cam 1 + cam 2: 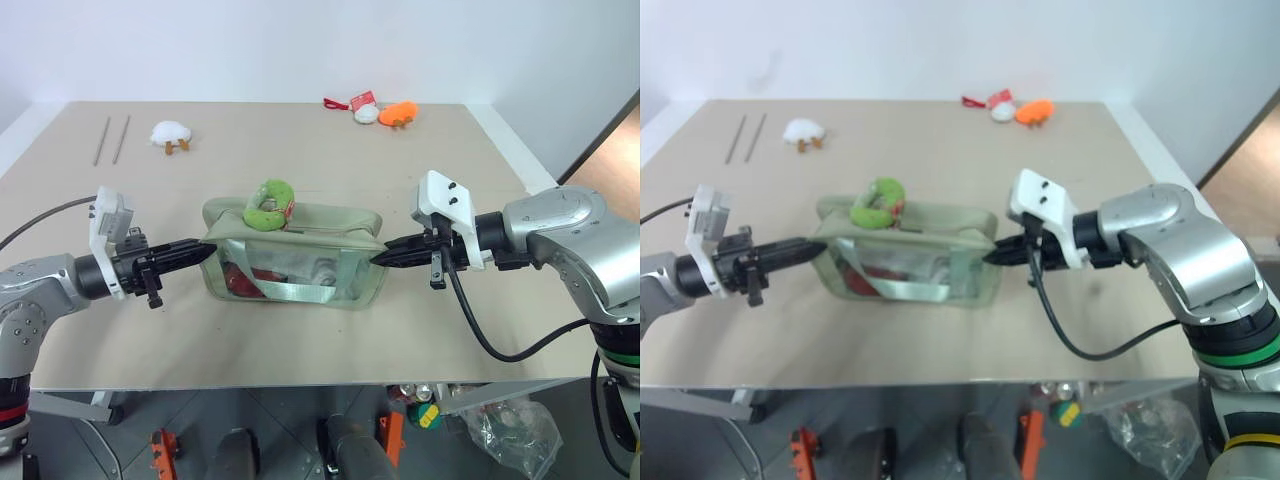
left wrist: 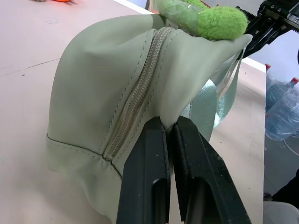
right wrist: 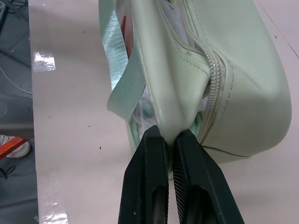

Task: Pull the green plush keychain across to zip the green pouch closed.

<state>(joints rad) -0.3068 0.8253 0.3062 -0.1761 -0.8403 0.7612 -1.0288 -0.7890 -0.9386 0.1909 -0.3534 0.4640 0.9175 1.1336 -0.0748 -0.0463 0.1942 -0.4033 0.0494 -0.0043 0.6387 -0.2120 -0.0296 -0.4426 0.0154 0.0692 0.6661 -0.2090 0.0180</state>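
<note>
With the left end effector [image 1: 205, 252] and right end effector [image 1: 378, 257] each clenched on an end of the pale sage-green boxy fabric pouch [image 1: 295, 262] on the beige tabletop [image 1: 300, 150], neither is free for the lime-green fuzzy plush keychain [image 1: 268, 204] atop it, so releasing one pinch risks the pouch sliding.

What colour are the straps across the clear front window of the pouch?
Light mint green straps, best seen in the left eye view.

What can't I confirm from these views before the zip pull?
- Zipper slider: hidden under the green plush keychain in the head views.
- Green pouch contents: red and white shapes behind its window, too small to identify.
- Far-corner items by the orange plush: too small.
</note>
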